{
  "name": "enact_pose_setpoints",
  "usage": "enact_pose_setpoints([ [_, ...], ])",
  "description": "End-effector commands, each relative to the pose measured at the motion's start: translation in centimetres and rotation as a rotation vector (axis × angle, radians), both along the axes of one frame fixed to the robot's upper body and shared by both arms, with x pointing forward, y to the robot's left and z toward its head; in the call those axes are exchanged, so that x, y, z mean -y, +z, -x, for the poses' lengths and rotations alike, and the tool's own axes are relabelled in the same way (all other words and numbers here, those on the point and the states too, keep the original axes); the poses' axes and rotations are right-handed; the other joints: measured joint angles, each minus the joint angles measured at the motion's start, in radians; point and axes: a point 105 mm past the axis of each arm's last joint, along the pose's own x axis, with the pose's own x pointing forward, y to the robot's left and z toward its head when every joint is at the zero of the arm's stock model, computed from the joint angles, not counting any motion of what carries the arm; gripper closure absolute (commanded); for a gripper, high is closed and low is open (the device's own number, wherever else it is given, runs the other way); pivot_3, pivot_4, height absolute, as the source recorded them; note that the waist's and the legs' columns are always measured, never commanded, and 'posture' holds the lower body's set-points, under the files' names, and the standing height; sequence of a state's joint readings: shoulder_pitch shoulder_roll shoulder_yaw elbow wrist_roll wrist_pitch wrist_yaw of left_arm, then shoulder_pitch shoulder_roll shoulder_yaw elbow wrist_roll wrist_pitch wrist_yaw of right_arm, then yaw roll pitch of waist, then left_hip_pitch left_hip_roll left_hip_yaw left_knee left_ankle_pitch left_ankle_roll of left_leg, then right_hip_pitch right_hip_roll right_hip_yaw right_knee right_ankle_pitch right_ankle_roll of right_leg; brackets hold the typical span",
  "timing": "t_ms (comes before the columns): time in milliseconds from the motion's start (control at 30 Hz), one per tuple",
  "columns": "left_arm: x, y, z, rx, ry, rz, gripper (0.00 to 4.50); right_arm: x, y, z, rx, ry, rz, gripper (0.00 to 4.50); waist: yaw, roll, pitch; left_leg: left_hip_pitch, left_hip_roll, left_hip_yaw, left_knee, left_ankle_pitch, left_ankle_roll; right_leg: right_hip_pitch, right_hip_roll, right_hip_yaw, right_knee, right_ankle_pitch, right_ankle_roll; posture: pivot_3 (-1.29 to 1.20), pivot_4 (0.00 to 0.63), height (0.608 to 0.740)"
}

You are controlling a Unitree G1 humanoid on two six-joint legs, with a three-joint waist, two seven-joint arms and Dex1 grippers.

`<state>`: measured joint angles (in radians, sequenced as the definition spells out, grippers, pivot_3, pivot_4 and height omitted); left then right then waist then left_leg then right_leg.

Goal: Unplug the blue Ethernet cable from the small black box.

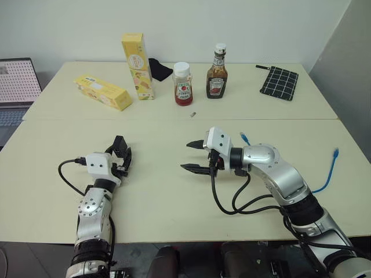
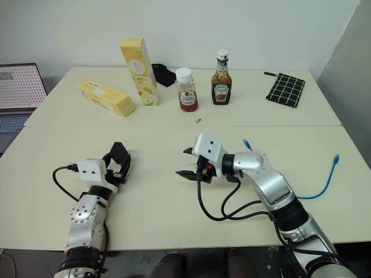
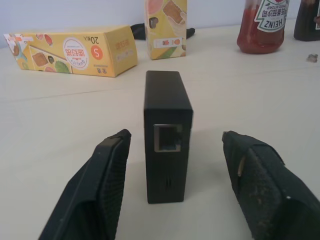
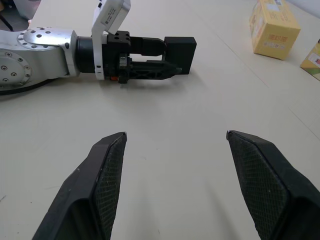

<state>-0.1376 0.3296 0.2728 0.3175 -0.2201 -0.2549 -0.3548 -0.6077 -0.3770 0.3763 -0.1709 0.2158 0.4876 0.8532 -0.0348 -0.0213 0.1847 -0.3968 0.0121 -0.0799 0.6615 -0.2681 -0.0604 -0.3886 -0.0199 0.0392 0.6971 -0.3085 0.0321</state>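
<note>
Unplugging apparently complete: port empty. Left gripper (image 1: 120, 155) spread, fingers (image 3: 95, 190) flanking but clear of the small black box (image 3: 167, 135), upright on edge on the table (image 1: 174, 202). Right gripper (image 1: 194, 156) spread, empty. Farther right, the blue Ethernet cable (image 1: 329, 174) loose on the table, well apart from the box.

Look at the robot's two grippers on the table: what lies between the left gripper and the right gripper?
Only bare tabletop lies between the left gripper, beside the small black box, and the right gripper; the head views show it.
</note>
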Motion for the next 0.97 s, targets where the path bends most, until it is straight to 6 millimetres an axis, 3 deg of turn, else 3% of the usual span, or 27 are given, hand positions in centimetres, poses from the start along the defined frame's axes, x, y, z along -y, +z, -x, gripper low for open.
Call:
enact_pose_setpoints([
  [33,-0.7,0.7,1.6,-0.036,0.026,-0.043,1.22,-0.2,0.5,0.5,0.021,0.021,-0.016,1.12,-0.001,0.0,0.0,0.0,0.0,0.0,0.0,0.0,0.0,0.0,0.0,0.0,0.0,0.0,0.0,0.0,0.15,0.74],
  [267,-1.1,1.7,4.5,-0.165,-0.055,-0.133,1.22,2.7,-0.1,-0.1,-0.027,-0.096,-0.033,1.12,0.003,0.0,0.0,0.0,0.001,-0.001,0.0,0.0,0.0,0.0,0.0,-0.001,0.0,0.0,0.0,0.0,0.15,0.74],
  [400,-1.4,2.9,5.3,-0.223,-0.088,-0.259,1.22,6.0,0.0,-0.8,-0.045,-0.208,-0.03,1.12,0.008,0.0,0.0,0.0,-0.001,-0.002,0.0,0.0,0.0,0.001,0.0,-0.001,0.0,0.0,0.0,0.0,0.15,0.74],
  [500,-1.5,4.7,5.5,-0.233,-0.146,-0.327,1.22,9.6,0.4,-1.7,-0.057,-0.333,-0.013,1.12,0.007,0.0,0.0,0.0,-0.001,-0.001,0.0,0.0,0.0,0.001,0.001,-0.001,0.0,0.0,0.0,0.0,0.15,0.74],
  [767,-2.2,7.2,5.7,-0.233,-0.21,-0.327,1.22,15.1,1.2,-2.6,-0.066,-0.545,0.029,1.12,0.002,0.001,0.0,0.0,0.0,0.001,-0.001,0.0,0.0,0.001,0.001,0.0,-0.001,0.0,0.0,0.0,0.15,0.74],
  [967,-2.2,7.9,6.1,-0.235,-0.249,-0.292,1.22,16.4,1.4,-2.6,-0.062,-0.592,0.05,1.12,0.002,0.001,0.0,0.0,0.0,0.001,-0.001,0.0,0.0,0.001,0.001,0.0,-0.001,0.0,0.0,0.0,0.15,0.74],
])
